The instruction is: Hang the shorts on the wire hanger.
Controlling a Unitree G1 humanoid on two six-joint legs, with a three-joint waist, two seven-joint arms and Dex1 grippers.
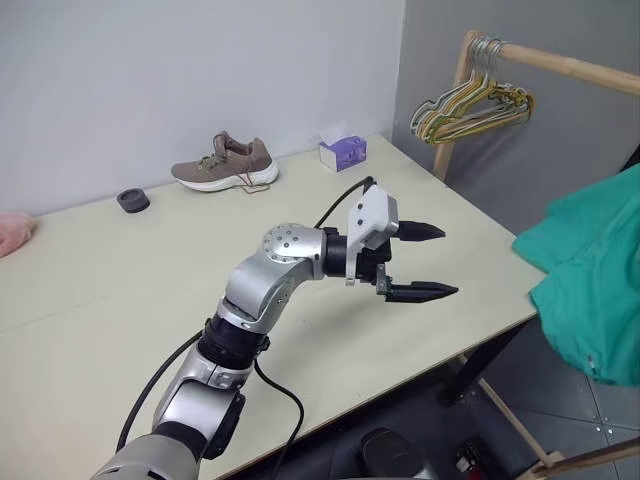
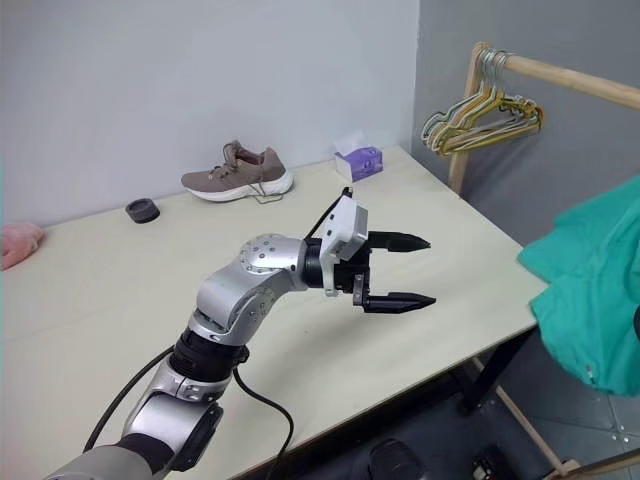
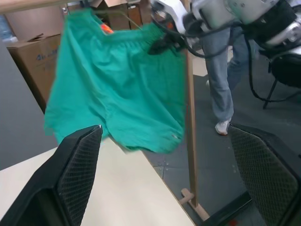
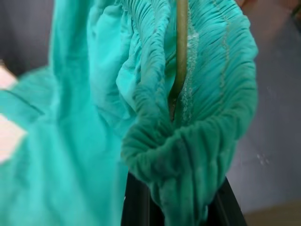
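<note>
The teal-green shorts (image 3: 117,84) hang in the air past the table's right end, also seen at the right edge of the head view as the shorts (image 1: 590,290). My right gripper (image 3: 162,44) is shut on their gathered waistband, which bunches over its black fingers (image 4: 136,207). The thin olive wire hanger (image 4: 182,47) runs down into that bunched waistband. An orange drawstring (image 3: 106,28) shows at the top of the shorts. My left gripper (image 1: 445,262) is open and empty above the table, pointing right toward the shorts and well short of them.
A wooden rail (image 1: 560,62) at the far right carries a bunch of pastel hangers (image 1: 470,105). On the cream table (image 1: 120,290) lie a shoe (image 1: 225,165), a purple tissue box (image 1: 343,152), a black ring (image 1: 132,200) and a pink thing (image 1: 12,232). A person's legs (image 3: 221,80) stand behind the rack post (image 3: 190,117).
</note>
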